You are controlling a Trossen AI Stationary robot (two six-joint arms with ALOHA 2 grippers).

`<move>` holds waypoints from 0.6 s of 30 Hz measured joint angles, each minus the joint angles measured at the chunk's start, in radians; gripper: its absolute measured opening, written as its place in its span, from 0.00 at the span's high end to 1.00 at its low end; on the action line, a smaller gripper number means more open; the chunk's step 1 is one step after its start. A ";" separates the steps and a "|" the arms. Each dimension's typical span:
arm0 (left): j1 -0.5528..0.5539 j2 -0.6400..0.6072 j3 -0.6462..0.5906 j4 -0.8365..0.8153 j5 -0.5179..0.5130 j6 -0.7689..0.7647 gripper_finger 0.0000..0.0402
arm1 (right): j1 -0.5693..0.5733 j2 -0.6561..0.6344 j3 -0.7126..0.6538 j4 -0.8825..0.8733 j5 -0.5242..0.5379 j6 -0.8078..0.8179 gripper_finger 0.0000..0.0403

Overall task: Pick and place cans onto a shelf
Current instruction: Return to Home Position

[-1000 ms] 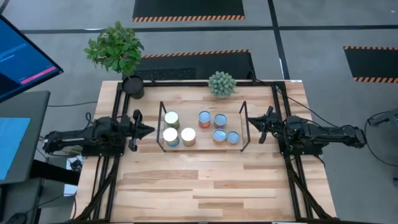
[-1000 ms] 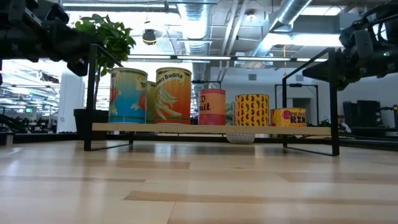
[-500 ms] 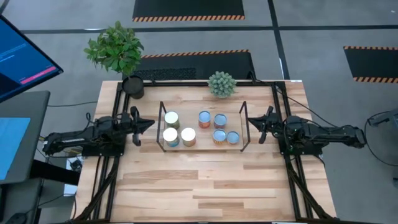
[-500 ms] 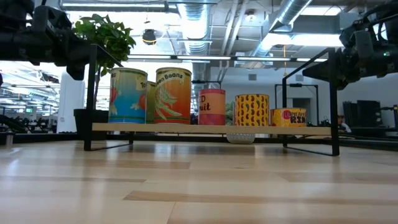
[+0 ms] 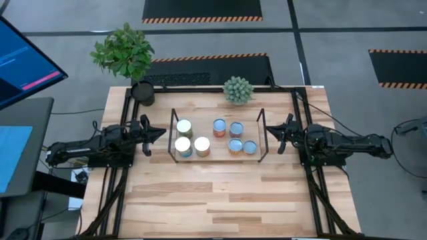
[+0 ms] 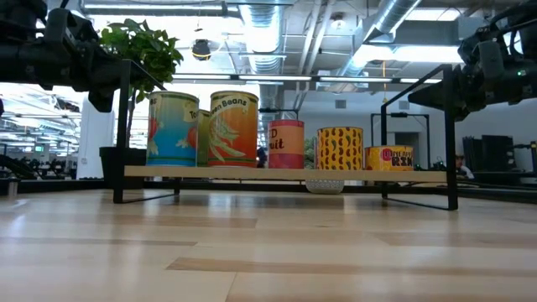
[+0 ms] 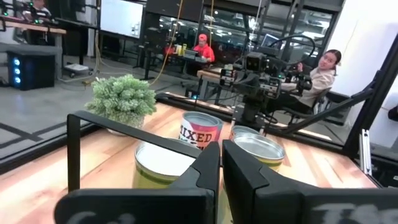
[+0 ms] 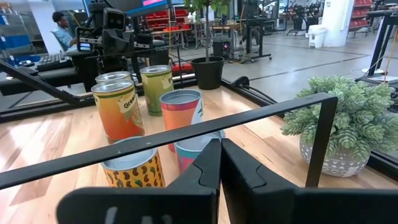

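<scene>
The left gripper (image 5: 154, 133) and right gripper (image 5: 270, 131), fingers together and empty, flank the shelf (image 5: 205, 119); an inward swing could clip its wire frame (image 5: 261, 137), toppling the cans (image 5: 184, 127).

shelf (image 5: 251, 127): cans (image 5: 201, 147) crowd it | front tabletop (image 5: 220, 200): open | ends: wire frames (image 6: 451, 159) block

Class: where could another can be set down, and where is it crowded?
Free: the stretch of table in front of the shelf. Crowded: the shelf, holding seven cans, with left gripper and right gripper by its ends.
</scene>
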 joint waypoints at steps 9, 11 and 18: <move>0.000 0.000 0.000 0.001 -0.008 0.026 0.98 | 0.000 0.000 0.000 0.000 0.000 0.000 0.92; 0.000 0.000 0.000 0.001 -0.008 0.026 0.98 | 0.000 0.000 0.000 0.000 0.000 0.000 0.92; 0.000 0.000 0.000 0.001 -0.008 0.026 0.98 | 0.000 0.000 0.000 0.000 0.000 0.000 0.92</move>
